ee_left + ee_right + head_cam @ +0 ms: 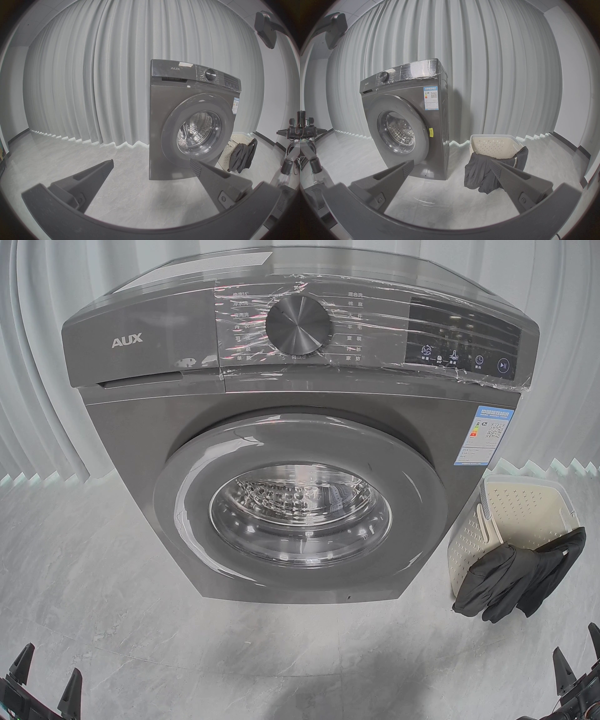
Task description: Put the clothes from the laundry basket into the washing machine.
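A grey front-loading washing machine (pixel 300 427) stands in front of me with its round glass door (pixel 300 512) shut and the steel drum visible behind it. To its right a cream laundry basket (pixel 531 505) sits on the floor, with dark clothes (pixel 515 577) draped over its front rim. My left gripper (pixel 47 674) is low at the near left, open and holding nothing. My right gripper (pixel 578 652) is low at the near right, open, well short of the basket. The right wrist view shows the basket (pixel 493 145) and clothes (pixel 484 173) ahead of the open fingers.
Pale tiled floor (pixel 281 646) lies open between me and the machine. White curtains (pixel 37 365) hang behind. Another piece of equipment (pixel 290 147) stands off to the side in the left wrist view.
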### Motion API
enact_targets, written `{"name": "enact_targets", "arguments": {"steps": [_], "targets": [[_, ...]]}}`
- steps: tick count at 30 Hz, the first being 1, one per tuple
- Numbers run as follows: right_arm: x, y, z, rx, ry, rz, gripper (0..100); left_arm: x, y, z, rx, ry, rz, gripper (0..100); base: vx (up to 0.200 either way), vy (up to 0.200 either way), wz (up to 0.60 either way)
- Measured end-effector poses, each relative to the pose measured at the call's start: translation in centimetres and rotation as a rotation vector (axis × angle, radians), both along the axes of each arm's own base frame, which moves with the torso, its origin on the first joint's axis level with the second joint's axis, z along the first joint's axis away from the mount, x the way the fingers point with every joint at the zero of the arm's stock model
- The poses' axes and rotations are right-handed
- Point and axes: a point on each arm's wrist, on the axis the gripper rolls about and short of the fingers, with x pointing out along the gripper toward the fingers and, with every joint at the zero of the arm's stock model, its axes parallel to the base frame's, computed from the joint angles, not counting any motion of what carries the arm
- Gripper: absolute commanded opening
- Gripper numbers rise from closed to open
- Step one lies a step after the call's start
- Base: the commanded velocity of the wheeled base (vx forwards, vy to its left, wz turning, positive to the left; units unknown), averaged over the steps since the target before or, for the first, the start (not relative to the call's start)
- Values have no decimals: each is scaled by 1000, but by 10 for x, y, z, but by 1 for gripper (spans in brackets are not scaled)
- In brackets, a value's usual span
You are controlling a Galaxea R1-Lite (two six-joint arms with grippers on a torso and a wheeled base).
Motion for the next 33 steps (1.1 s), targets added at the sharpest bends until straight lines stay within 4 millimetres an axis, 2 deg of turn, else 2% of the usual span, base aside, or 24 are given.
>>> {"name": "enact_targets", "arguments": {"steps": [8,33], "targets": [[0,0,0,0,0,-1,100,0,0,0,0,-1,0,100,200,0,0],[0,0,2,16,-15,-2,100,0,0,0,0,-1,1,100,0,0,0]]}}
